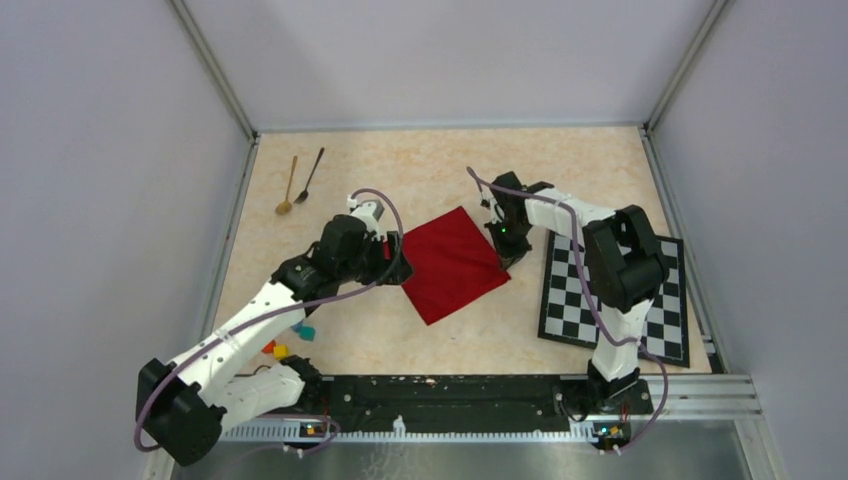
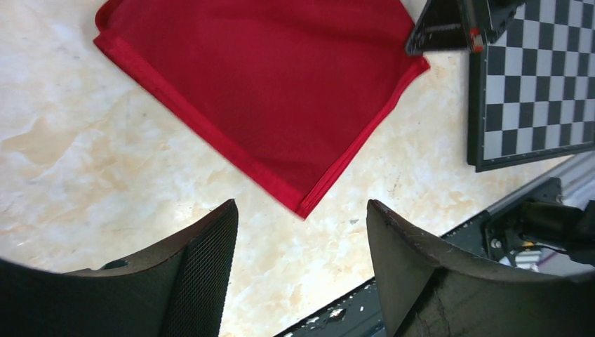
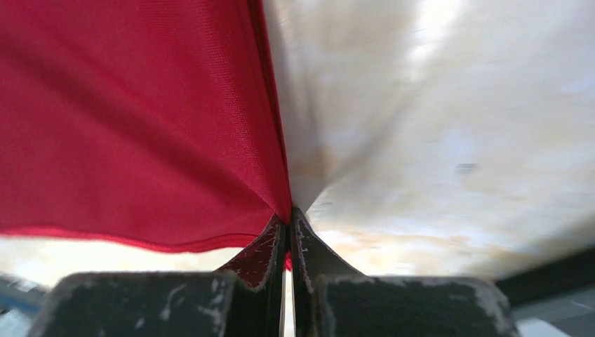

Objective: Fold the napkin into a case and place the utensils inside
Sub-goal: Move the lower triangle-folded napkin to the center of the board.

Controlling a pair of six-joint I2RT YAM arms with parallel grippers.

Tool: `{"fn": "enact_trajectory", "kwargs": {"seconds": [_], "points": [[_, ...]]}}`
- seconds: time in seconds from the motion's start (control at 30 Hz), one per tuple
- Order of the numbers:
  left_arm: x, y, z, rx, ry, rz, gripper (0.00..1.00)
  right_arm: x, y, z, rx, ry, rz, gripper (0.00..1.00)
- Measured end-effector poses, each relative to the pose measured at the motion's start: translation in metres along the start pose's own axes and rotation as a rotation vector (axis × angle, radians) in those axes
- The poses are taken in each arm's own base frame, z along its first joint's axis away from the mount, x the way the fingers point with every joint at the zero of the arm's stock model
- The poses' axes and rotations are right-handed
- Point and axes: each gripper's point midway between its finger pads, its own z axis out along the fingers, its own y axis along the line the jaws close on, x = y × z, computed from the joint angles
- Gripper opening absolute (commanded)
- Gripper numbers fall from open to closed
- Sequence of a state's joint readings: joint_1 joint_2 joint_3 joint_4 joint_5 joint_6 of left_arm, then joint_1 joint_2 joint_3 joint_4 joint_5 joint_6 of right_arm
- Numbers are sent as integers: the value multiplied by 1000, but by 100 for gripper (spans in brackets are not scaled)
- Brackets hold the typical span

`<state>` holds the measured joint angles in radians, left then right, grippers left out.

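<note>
A: Early going here: napkin (image 1: 455,263) lies flat between the arms, no case yet

B: Right gripper (image 3: 289,219) is pinched tight on its right corner, near the mat (image 1: 615,295)

A: And the left gripper (image 2: 300,208)?

B: Jaws wide, holding nothing, hovering just beside the cloth

A: Gold spoon (image 1: 288,188) and black spoon (image 1: 310,175) lie far left, untouched; folding and loading all to come

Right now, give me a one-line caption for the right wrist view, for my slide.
Right gripper shut on a corner of the red napkin, marbled tabletop beyond.
</note>
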<state>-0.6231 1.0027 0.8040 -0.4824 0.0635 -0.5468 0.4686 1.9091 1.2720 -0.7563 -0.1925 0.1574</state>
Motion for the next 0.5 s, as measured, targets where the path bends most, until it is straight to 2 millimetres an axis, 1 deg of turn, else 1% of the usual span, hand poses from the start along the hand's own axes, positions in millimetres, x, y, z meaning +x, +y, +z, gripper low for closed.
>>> {"fn": "enact_trajectory", "kwargs": {"seconds": [0.07,0.17,0.2,0.27,0.3,0.33,0.4,0.47,0.5], "points": [[1,0,6,34,17,-26,73,-11,-21,-5,97,-23,-33,10],[1,3,14,82,41,-79,72,-23,-52,-14,267,-54,-107,28],[0,6,16,97,42,-108,72,-26,-63,-18,330,-61,-131,34],[-4,13,19,119,40,-163,70,-32,-78,-28,433,-72,-158,50],[-6,16,22,132,42,-195,68,-35,-81,-33,466,-78,-162,54],[-7,18,25,142,45,-222,65,-41,-85,-41,507,-89,-169,56],[-10,21,35,181,66,-294,59,-51,-84,-55,555,-132,-166,56],[-10,21,44,218,96,-350,50,-56,-73,-66,555,-182,-152,54],[-11,19,50,246,113,-379,44,-58,-59,-72,510,-219,-135,51]]}}
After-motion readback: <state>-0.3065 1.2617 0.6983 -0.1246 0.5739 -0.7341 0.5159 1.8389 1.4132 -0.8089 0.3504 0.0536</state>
